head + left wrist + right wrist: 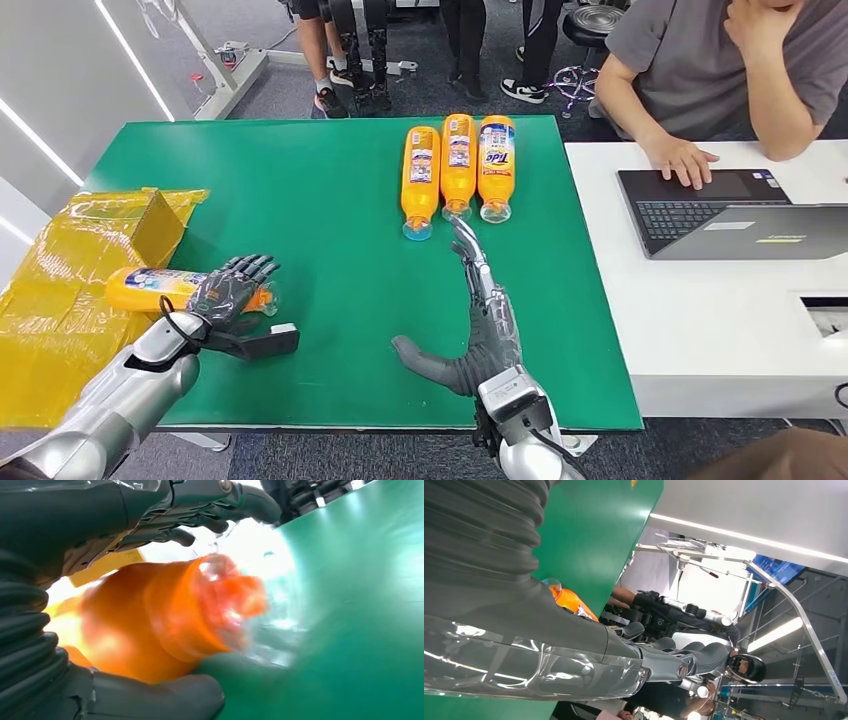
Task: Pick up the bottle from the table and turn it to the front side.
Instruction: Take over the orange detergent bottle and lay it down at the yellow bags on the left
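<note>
An orange detergent bottle (150, 288) lies on its side at the table's left edge, its clear cap end pointing right. My left hand (228, 293) arches over its neck end, fingers spread above it and thumb stretched out on the green table (330, 200). In the left wrist view the bottle (165, 625) sits between the fingers (220, 500) and the thumb (165, 695), with a bright gap above it. My right hand (485, 325) is raised and open, well above the table. Its fingertips reach toward three more orange bottles (458, 165) lying in a row; one bottle (569, 600) appears past that hand (574, 650).
A crumpled yellow plastic bag and box (70, 300) lie at the left edge behind the bottle. A white table (700, 330) adjoins on the right with an open laptop (720, 210), and a seated person's hand (680, 160) rests on it. People's legs stand beyond the far edge.
</note>
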Robot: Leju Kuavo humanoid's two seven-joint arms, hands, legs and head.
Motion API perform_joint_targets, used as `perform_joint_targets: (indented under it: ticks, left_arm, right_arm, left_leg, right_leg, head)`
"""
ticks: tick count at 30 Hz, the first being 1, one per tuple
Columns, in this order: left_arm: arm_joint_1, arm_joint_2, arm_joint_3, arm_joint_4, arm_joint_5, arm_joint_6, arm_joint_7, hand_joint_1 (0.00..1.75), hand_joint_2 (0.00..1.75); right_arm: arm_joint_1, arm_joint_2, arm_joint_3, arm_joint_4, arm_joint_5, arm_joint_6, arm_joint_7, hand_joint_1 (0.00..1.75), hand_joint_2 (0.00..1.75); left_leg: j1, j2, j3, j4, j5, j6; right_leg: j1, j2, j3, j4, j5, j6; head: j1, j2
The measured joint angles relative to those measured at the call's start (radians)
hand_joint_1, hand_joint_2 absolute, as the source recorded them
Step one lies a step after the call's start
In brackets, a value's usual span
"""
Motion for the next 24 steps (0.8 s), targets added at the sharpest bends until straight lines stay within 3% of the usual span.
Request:
perform_joint_targets:
  ticks: [10,24]
  left_arm:
    - [0.073,0.115,0.093,-0.132,0.078,0.021,-0.076,0.00,1.75]
    - [0.323,0.208,0.291,-0.557,0.152,0.198,-0.093,0.00,1.75]
  right_arm:
    - [0.016,-0.011,-0.001,-0.013,-0.004,-0.047,0.003,0.00,1.75]
    - [0.059,-0.022,-0.023,-0.059,0.038,-0.099,0.003,0.00,1.75]
  left_leg:
    - [0.000,0.000,-0.002,-0.001,0.001,-0.002]
    - [0.000,0.000,-0.007,-0.001,0.000,-0.003]
  right_leg:
    - [0.000,0.000,-0.003,0.000,0.000,-0.001]
    - [0.000,0.001,-0.008,-0.001,-0.001,-0.001]
  head:
    - [0.000,0.000]
    - [0.000,0.000]
